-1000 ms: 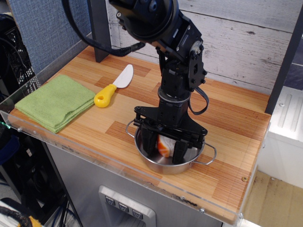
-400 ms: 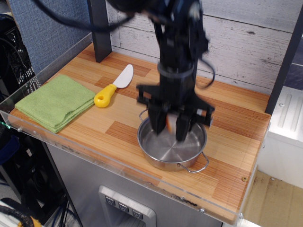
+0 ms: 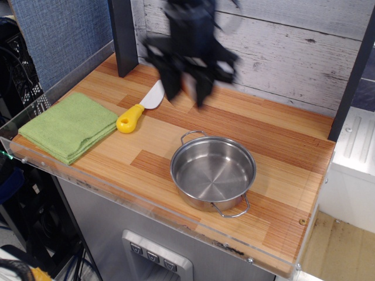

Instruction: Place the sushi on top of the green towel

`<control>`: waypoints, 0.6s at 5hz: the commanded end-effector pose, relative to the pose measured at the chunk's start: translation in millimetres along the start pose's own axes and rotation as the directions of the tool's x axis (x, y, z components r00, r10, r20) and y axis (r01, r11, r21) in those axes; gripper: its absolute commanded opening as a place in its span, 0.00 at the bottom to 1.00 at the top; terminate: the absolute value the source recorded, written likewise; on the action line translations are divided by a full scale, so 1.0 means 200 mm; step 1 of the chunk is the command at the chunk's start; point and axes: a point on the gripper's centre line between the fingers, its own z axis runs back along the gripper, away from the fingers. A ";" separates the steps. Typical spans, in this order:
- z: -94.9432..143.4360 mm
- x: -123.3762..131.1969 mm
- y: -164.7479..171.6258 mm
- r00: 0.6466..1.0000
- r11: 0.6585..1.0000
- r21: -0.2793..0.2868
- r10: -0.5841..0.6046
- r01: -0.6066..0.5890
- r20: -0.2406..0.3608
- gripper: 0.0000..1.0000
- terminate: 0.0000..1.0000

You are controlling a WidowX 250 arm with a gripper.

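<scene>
My gripper hangs blurred with motion high above the back of the wooden table, past the steel pot and right of the knife. Its dark fingers point down with a narrow gap between them. The sushi is lost in the blur between them; it lies neither in the pot, which is empty, nor on the table. The green towel lies folded flat at the table's front left corner, well to the left of and below the gripper.
A white toy knife with a yellow handle lies between the towel and the gripper. A dark post stands at the back left. A wooden plank wall runs behind. A clear plastic lip edges the table's front.
The gripper has risen out of the pot with the sushi and swung back and to the left. The pot is now empty and has turned slightly.
</scene>
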 end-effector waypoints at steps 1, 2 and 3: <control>0.04 0.01 0.47 0.998 0.993 0.105 0.052 -0.050 -0.020 0.00 0.00; 0.03 -0.06 0.66 0.995 0.988 0.132 0.088 -0.082 -0.040 0.00 0.00; 0.01 -0.11 0.73 0.992 0.983 0.156 0.110 -0.099 -0.063 0.00 0.00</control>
